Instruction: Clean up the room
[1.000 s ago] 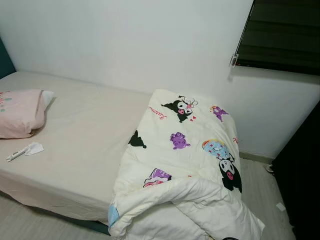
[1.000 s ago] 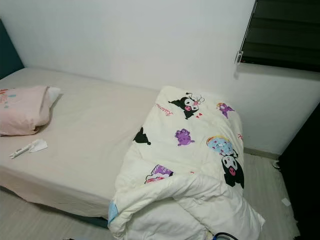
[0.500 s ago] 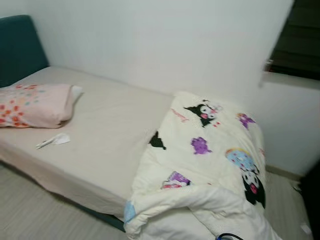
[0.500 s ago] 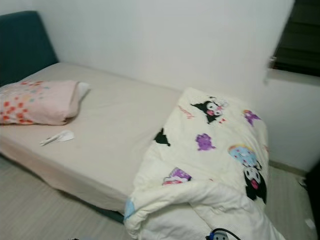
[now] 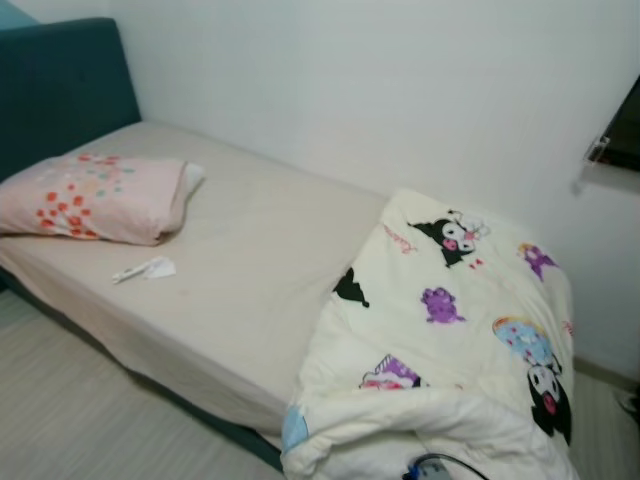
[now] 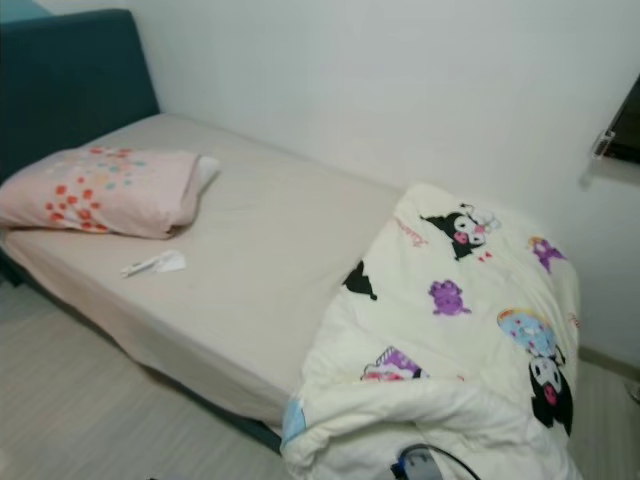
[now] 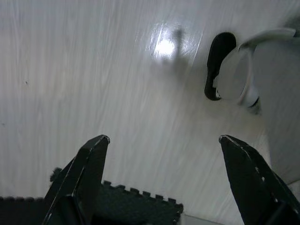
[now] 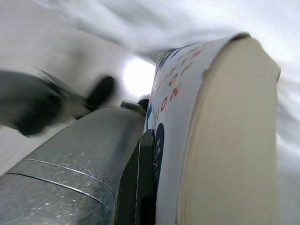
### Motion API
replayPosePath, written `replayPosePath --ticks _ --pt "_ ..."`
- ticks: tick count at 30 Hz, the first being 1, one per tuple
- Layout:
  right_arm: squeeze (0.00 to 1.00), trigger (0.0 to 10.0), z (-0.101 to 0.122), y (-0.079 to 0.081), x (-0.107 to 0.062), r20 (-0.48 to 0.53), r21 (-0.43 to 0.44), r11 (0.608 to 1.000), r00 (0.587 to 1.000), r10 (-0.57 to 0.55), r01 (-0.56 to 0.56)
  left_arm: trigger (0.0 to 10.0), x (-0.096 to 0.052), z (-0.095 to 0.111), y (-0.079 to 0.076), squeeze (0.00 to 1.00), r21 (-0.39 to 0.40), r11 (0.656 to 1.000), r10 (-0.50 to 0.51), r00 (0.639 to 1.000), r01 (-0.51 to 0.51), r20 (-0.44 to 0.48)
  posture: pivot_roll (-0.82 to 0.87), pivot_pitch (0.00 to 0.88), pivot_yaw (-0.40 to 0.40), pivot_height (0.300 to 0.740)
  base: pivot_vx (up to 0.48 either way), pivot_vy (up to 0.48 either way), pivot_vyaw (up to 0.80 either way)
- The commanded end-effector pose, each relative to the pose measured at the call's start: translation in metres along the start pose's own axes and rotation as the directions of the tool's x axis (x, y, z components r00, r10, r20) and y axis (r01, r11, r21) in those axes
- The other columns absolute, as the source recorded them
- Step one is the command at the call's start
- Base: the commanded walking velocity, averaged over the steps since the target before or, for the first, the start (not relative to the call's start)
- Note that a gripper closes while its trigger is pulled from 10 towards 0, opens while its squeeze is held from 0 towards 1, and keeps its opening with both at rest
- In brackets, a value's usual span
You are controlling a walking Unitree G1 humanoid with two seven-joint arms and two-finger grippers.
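Note:
A thick book (image 8: 220, 136) with a white cover, red lettering and cream page edges is clamped in my right gripper (image 8: 201, 187); one black finger (image 8: 145, 187) lies against its cover. My left gripper (image 7: 162, 138) hangs open over pale floor with nothing between its fingers. Ahead stands a bed (image 5: 250, 270) with a beige sheet. On it lie a pink flowered pillow (image 5: 95, 195), a crumpled white tissue with a small white stick (image 5: 145, 269), and a cream cartoon-print comforter (image 5: 450, 340) bunched at the foot and spilling over the edge.
A teal headboard (image 5: 60, 85) is at the far left and a white wall (image 5: 380, 90) runs behind the bed. Pale wood floor (image 5: 70, 410) lies in front. A dark window corner (image 5: 625, 140) is at the right. Below my left gripper are a black jigsaw-edged mat (image 7: 136, 206) and a white-and-black object (image 7: 234, 75).
The camera has swung left: the headboard and whole pillow came into view and the window slid off to the right. Nothing on the bed has moved.

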State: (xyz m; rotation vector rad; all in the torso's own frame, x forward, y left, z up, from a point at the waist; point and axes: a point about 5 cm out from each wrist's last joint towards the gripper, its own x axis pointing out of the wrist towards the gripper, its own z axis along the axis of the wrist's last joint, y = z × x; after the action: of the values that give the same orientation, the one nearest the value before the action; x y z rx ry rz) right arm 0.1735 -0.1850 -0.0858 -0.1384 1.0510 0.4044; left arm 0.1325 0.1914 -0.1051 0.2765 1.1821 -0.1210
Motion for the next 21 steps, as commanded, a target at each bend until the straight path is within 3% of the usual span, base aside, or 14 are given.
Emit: replayPosePath --ticks 1,10,12,17,21 --pt "0.0 10.0 0.045 0.001 0.002 0.167 -0.111 0.993 0.984 0.06 -0.041 10.0 0.0 -0.006 -0.004 0.0 -0.004 1.0 -0.012 1.0 0.012 -0.018 0.03 0.006 -0.072 0.74 0.0 0.0 0.63" --pt "0.0 10.0 0.086 0.008 -0.001 0.259 -0.189 0.966 0.94 0.223 -0.177 10.0 0.0 -0.006 -0.004 0.0 -0.001 1.0 -0.016 1.0 0.016 -0.02 0.03 0.005 -0.072 0.74 0.0 0.0 0.75" --pt "0.0 10.0 0.1 0.012 -0.003 0.301 -0.192 0.952 0.909 0.288 -0.238 10.0 0.0 -0.006 -0.004 0.0 0.003 1.0 -0.019 1.0 0.019 -0.021 0.03 0.005 -0.072 0.74 0.0 0.0 0.76" --pt "0.0 10.0 0.109 0.018 -0.005 0.32 -0.203 0.929 0.876 0.362 -0.31 10.0 0.0 -0.006 -0.004 0.0 0.007 1.0 -0.024 0.999 0.024 -0.022 0.03 0.005 -0.072 0.74 0.0 0.0 0.76" --pt "0.0 10.0 0.12 0.026 -0.008 0.357 -0.195 0.89 0.815 0.456 -0.413 10.0 0.0 -0.007 -0.005 0.0 0.013 0.999 -0.033 0.999 0.034 -0.023 0.03 0.008 -0.071 0.74 0.0 0.0 0.78"
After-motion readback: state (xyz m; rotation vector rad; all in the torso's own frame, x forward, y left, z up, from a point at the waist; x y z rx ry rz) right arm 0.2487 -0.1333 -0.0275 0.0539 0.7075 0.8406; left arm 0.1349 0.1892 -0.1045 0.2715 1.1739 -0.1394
